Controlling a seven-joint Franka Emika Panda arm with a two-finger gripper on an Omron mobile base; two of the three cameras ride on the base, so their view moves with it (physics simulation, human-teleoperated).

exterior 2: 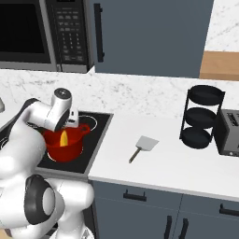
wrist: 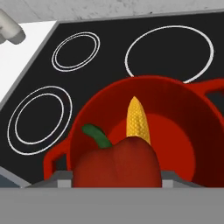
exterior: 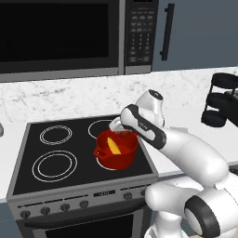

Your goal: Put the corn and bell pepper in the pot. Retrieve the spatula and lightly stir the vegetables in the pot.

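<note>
The red pot (exterior: 117,157) (exterior 2: 63,148) (wrist: 175,94) stands on the front right burner of the stove. The yellow corn (exterior: 113,145) (exterior 2: 64,138) (wrist: 138,120) lies inside it, leaning on the wall. Just above the pot's rim, my gripper (exterior: 122,132) (exterior 2: 71,127) (wrist: 116,178) is shut on the red bell pepper (wrist: 116,164), whose green stem points to the left in the hand view. The grey spatula (exterior 2: 143,147) lies on the white counter right of the stove, well away from my hand.
The black cooktop (exterior: 46,153) has three free burners around the pot. A black three-tier rack (exterior 2: 201,116) and a toaster (exterior 2: 228,133) stand at the counter's far right. A microwave (exterior: 60,32) hangs above. A small grey object (wrist: 11,28) sits left of the stove.
</note>
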